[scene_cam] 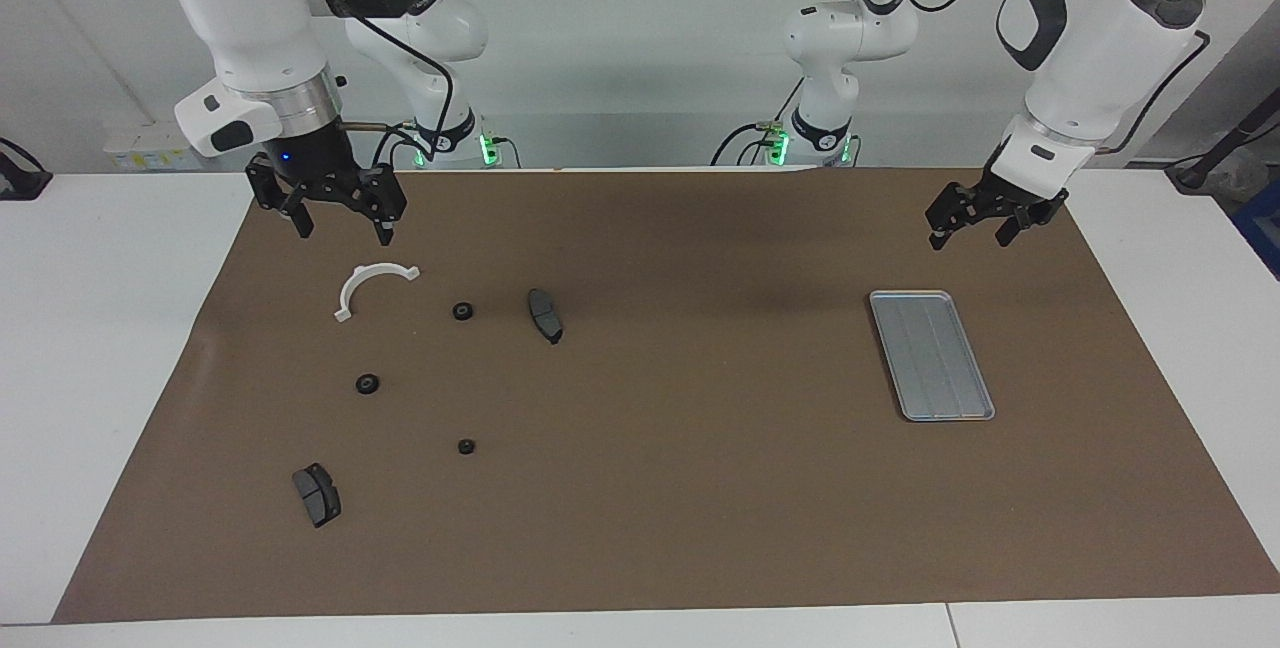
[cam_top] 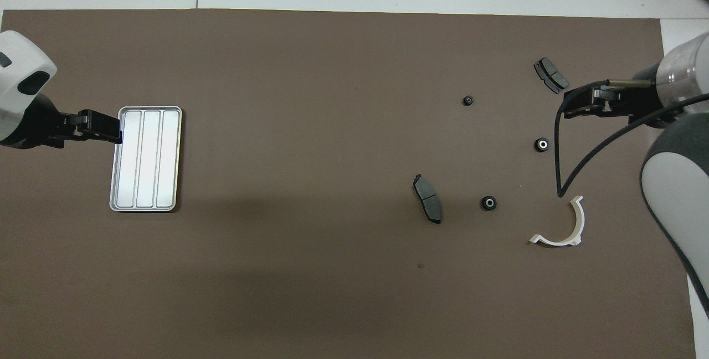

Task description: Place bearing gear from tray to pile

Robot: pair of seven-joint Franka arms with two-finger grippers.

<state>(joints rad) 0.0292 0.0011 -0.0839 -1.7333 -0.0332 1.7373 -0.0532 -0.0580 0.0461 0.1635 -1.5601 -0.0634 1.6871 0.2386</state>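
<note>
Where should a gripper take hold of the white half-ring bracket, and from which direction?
Judging by its pose, from straight above: the white half-ring bracket lies flat on the mat, so pinch across the thin band at mid-arc, one finger inside the curve, one outside. The open right gripper hangs closest.

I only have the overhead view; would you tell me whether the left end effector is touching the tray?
Observer: No, the left end effector hangs in the air, clear of the tray.
Operator: Is the right one down on the bracket?
Observer: No, the right end effector is up in the air, apart from the bracket.
Operator: Does it hold anything?
Observer: Nothing; it is open and empty.
</note>
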